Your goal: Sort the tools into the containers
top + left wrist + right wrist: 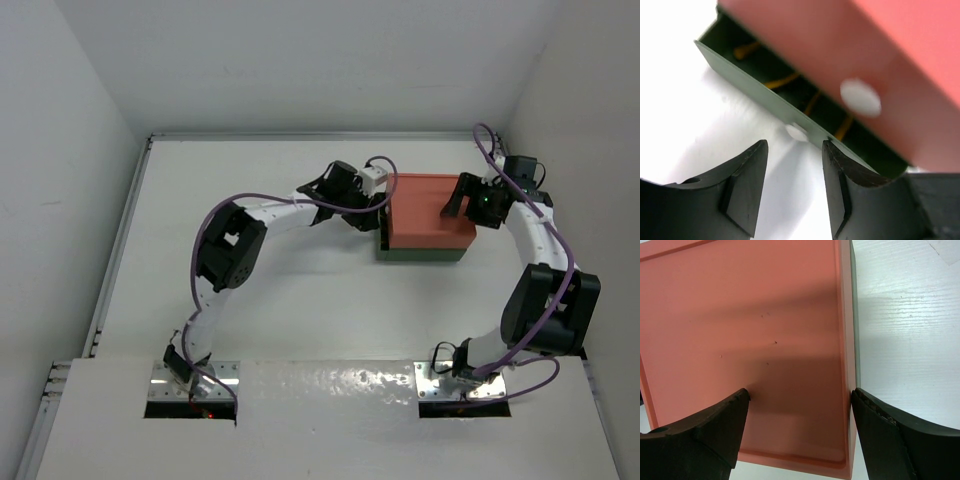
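Your two trays sit stacked as one box at about 1 o'clock from the middle of the table (300, 310). The salmon-red tray (430, 215) is on top. The dark green tray (420, 255) shows beneath it as a strip along the box's 6 o'clock edge.

In the left wrist view, the green tray's end wall (755, 90) stands out a little past the red tray's face (850, 55), leaving a gap. Inside that gap you can see yellow-orange handles (781, 80) lying on the dark floor. They are blurred, and you cannot tell how many tools they belong to. Each end face carries a pale round spot, one on the red (860, 97) and one on the green wall (796, 132).

Your left gripper (795, 185) is released, with its fingers spread, just short of the green wall and lined up with the pale spot on it. In the top view it sits at the box's 9 o'clock side (375, 215).

Your right gripper (797, 430) is also released and spread wide at the box's 3 o'clock side (458, 200). One finger (715, 430) is over the red top. The other (890, 435) is at the red tray's edge, where a sliver of green shows. You cannot tell whether either finger touches the box.

Purple cables (250, 197) loop along both arms.
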